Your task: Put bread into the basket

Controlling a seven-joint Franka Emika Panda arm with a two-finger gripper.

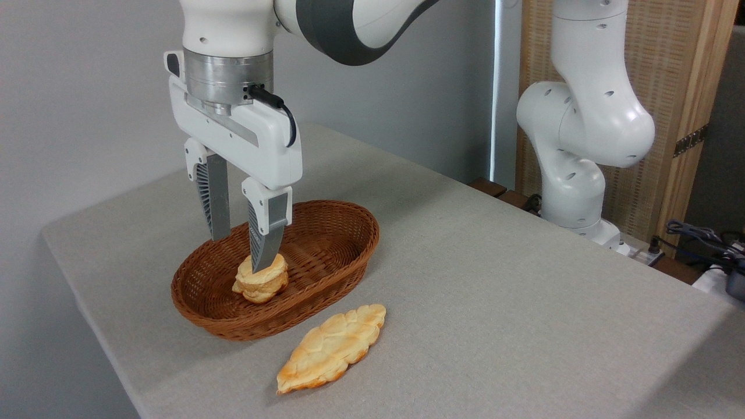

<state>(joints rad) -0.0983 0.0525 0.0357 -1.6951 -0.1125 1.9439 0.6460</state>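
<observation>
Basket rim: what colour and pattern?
Reddish-brown woven wicker with a thick braided rim; the basket shows clearly in the fixed camera view.
</observation>
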